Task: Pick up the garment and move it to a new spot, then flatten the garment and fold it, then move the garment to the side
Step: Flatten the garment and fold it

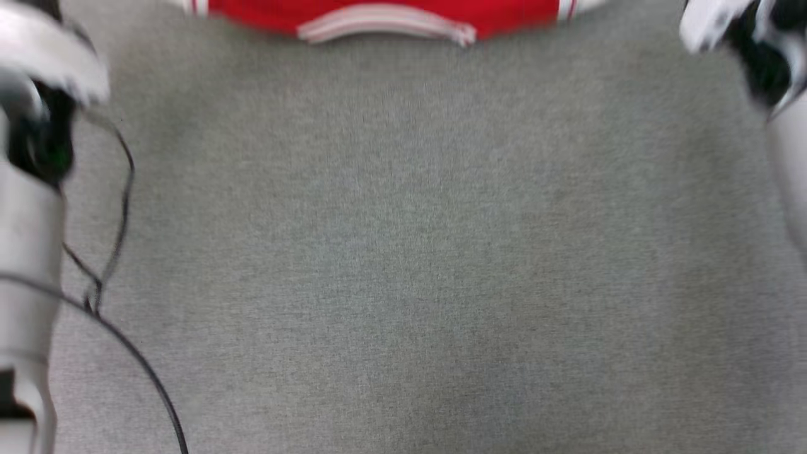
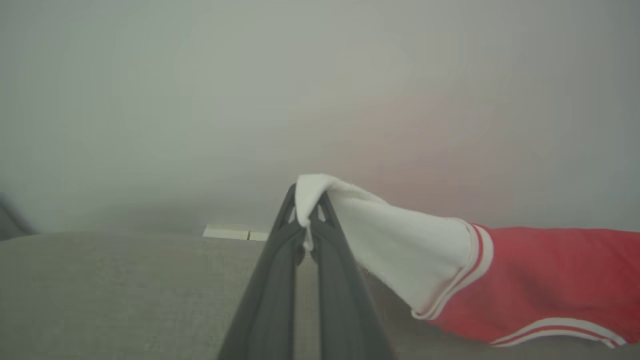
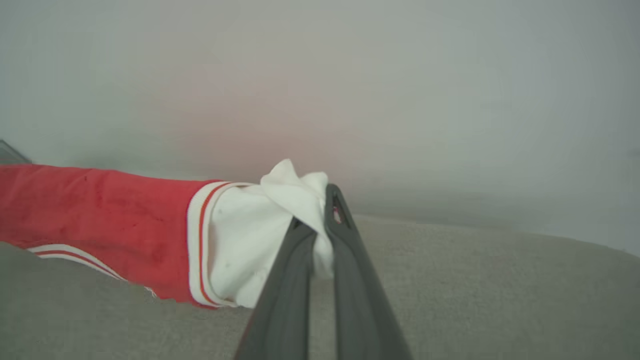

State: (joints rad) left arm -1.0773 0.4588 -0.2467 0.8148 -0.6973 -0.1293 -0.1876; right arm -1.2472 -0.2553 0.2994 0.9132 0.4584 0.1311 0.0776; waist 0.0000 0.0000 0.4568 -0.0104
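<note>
Quick status from my end: the left hand [image 2: 307,201] is pinched all the way closed on a bunch of white sleeve [image 2: 400,240], with a little tuft of cloth poking out past the fingertips. From that hand the garment [image 2: 540,280] runs off to the right, white first, then the red-and-white stripe trim [image 2: 477,260], then the red body sagging down to the grey worktop [image 2: 125,290]. The right hand [image 3: 315,207] is doing the mirror version, clamped tight on a wad of the other white sleeve [image 3: 245,250], and the red part stretches away to its left, low over the worktop. So the garment is strung between the two hands, sleeve ends lifted, middle drooping. In the head view everything is blurry, but I can see the red fabric up at the far edge with a striped band [image 1: 384,22] along its near side, between the two arms. My pale left forearm [image 1: 25,252] sits at the left edge with a black cable [image 1: 120,208] looping beside it, and the right arm [image 1: 788,157] is at the right edge.
</note>
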